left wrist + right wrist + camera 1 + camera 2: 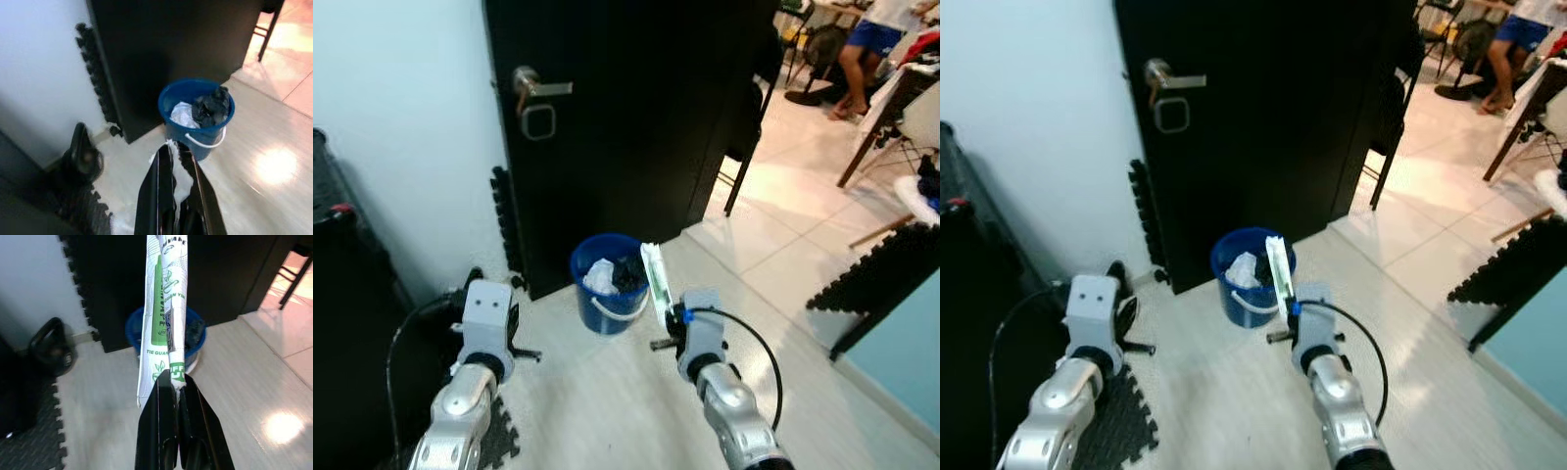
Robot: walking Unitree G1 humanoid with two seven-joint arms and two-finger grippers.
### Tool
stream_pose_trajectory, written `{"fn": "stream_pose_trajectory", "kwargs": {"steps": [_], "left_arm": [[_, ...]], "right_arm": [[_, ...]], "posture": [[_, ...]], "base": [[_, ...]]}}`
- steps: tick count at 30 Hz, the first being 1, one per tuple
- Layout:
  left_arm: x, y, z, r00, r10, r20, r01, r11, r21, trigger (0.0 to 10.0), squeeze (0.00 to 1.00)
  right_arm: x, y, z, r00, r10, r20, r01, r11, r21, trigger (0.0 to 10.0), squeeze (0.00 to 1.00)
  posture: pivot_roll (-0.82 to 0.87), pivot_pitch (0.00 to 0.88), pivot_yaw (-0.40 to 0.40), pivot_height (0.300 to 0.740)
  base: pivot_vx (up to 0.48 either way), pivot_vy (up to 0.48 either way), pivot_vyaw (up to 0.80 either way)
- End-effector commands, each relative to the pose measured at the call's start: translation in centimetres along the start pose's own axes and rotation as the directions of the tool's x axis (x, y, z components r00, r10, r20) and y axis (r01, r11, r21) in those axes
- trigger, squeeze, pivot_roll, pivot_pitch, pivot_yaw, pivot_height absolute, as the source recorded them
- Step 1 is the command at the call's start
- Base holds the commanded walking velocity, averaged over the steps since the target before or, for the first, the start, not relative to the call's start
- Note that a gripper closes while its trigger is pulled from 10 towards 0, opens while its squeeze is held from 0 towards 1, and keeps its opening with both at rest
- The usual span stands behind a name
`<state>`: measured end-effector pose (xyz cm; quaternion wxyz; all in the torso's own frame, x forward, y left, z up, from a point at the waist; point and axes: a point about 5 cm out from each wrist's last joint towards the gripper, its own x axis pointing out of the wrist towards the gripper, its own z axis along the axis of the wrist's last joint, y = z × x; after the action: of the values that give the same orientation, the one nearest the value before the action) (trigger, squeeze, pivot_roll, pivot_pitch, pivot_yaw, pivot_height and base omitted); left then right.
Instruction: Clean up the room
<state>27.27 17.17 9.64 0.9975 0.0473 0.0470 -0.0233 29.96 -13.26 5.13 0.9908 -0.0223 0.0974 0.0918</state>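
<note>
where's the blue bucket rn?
The blue bucket stands on the pale floor at the foot of the black door, ahead of the robot and between its arms. The flattened wrapper in the right gripper is held up beside its rim.

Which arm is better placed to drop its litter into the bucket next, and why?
Right. Its tool grips the flattened wrapper right beside the blue bucket; the left tool, holding tissue, sits farther off.

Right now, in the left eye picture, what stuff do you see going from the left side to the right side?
Left gripper → door handle → blue bucket → green-and-white wrapper in the right gripper → chair leg → person's legs.
</note>
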Motion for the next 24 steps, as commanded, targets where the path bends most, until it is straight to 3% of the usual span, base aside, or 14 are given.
{"fn": "stream_pose_trajectory", "kwargs": {"steps": [1, 24], "left_arm": [[-0.03, -0.36, -0.12, 1.0, -0.021, -0.005, 0.021, 1.0, -0.006, 10.0, 0.0], [-0.15, -0.46, -0.06, 0.999, -0.041, -0.004, 0.041, 0.999, -0.014, 10.0, 0.0]], "right_arm": [[-0.37, -0.65, -0.78, 0.999, -0.029, -0.022, 0.029, 1.0, 0.008, 10.0, 0.0], [-0.38, -0.54, -0.99, 0.999, -0.035, -0.025, 0.036, 0.999, 0.023, 10.0, 0.0]], "posture": [[0.12, 0.053, -0.065, 0.74], [0.13, 0.057, -0.063, 0.74]], "base": [[0.371, 0.0, 0.0], [0.382, 0.0, 0.0]]}}
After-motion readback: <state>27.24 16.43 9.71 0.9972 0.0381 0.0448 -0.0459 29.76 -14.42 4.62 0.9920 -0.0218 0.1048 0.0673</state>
